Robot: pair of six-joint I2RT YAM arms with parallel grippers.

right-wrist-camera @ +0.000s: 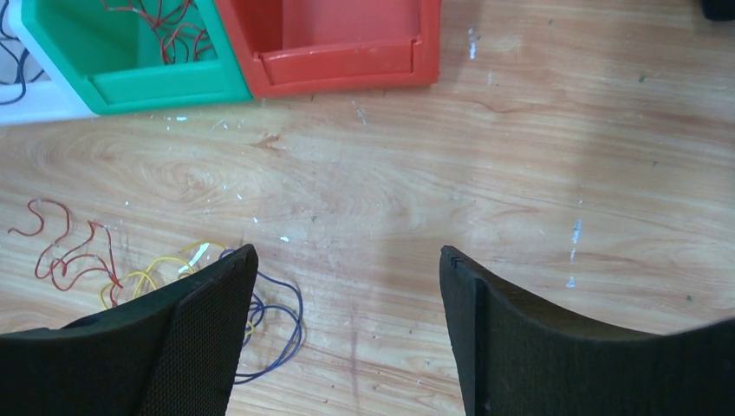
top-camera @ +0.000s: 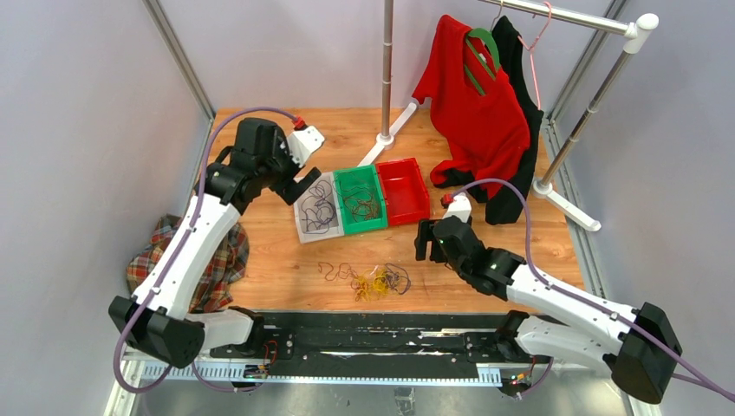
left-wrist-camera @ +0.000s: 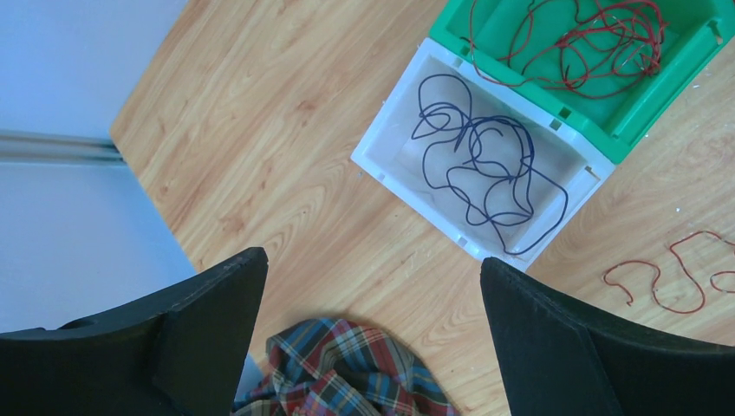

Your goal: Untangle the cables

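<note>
You have both jaws spread wide and empty: left gripper (left-wrist-camera: pixel 368 264) near the white bin (left-wrist-camera: pixel 393 106), right gripper (right-wrist-camera: pixel 347 253) beside the loose cables (top-camera: pixel 373 282).

Pale walls (top-camera: pixel 87 113); wooden tabletop (top-camera: pixel 277 260); clothes rail (top-camera: pixel 572 15)

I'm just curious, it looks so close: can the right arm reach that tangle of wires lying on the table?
Probably yes. The tangle of cables lies in the open just beside the right end effector, whose jaws stand open and empty. Nothing sits between them.
</note>
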